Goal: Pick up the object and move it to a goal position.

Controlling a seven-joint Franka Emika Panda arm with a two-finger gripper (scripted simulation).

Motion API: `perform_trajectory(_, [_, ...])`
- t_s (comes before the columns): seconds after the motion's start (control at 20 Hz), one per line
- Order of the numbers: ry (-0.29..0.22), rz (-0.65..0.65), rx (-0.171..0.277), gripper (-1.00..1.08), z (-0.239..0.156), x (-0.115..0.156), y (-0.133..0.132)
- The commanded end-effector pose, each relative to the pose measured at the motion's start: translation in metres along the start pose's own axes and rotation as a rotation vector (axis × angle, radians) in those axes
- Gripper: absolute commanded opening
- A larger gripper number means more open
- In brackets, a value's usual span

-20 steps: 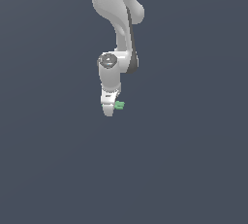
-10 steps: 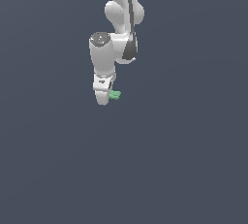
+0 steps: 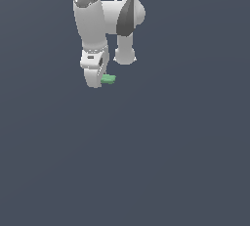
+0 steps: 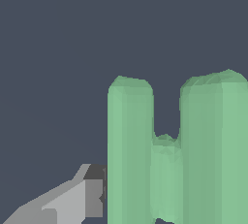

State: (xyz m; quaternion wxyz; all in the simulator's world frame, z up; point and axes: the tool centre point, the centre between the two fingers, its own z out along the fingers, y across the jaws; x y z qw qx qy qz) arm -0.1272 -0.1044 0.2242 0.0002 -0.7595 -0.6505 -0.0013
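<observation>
Plain dark grey-blue backdrop, no tabletop edge visible; white arm [image 3: 93,22] hangs from above with green piece at its tip.
Tool [image 3: 97,80] appears clamped on the object [image 3: 108,79], which juts sideways toward the exterior view's right, long axis roughly level; wrist view shows one finger [image 4: 72,201] against it. No goal marker visible.

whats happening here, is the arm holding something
A single white robot arm is carrying a small light-green piece. The piece sticks out from the gripper toward the exterior view's right, against a plain dark grey background. In the wrist view the green piece fills much of the picture beside one grey finger. No goal marker is visible.
</observation>
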Motion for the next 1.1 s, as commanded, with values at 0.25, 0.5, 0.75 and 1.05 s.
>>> perform_trajectory(0.25, [0.002, 0.0, 0.0, -1.0, -0.07, -0.019, -0.004])
perform_trajectory(0.5, [0.0, 0.001, 0.001, -1.0, -0.104, -0.029, -0.006])
perform_trajectory(0.75, [-0.001, 0.002, 0.001, -1.0, -0.125, -0.036, -0.006])
perform_trajectory(1.05, [-0.002, 0.003, 0.001, -1.0, -0.134, -0.039, -0.005])
